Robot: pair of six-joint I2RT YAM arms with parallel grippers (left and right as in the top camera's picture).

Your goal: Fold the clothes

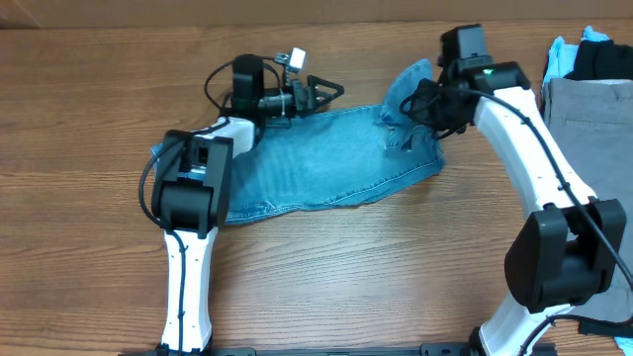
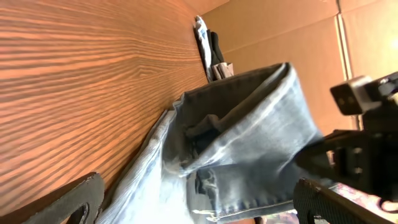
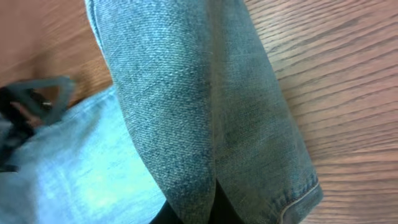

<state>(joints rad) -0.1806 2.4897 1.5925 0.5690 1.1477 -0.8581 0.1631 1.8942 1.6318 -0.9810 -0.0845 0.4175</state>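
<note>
item: light-blue denim jeans [image 1: 316,168], lying across the middle of the wooden table [image 1: 99,277], folded into a broad band that runs from beside the left arm to under the right arm. lower edge smooth, with a stitched seam along it. the end nearer the right arm is raised off the table in a peaked flap; the rest lies flat.

right gripper [image 1: 407,111]: closed on that raised flap. in the right wrist view a doubled fold of denim hangs straight down from between the dark fingers [image 3: 211,211], a stitched hem at its lower corner, bare wood showing behind it.

left gripper [image 1: 318,92]: at the far edge of the jeans, jaws spread wide, nothing between them. in the left wrist view the two fingers stand far apart at the bottom corners, the lifted denim ahead of them.

other clothes, far right end of the table, well apart from the jeans: grey trousers [image 1: 584,109], flat; black garment [image 1: 603,59] and sky-blue garment [image 1: 562,54] just beyond them, touching one another.
</note>
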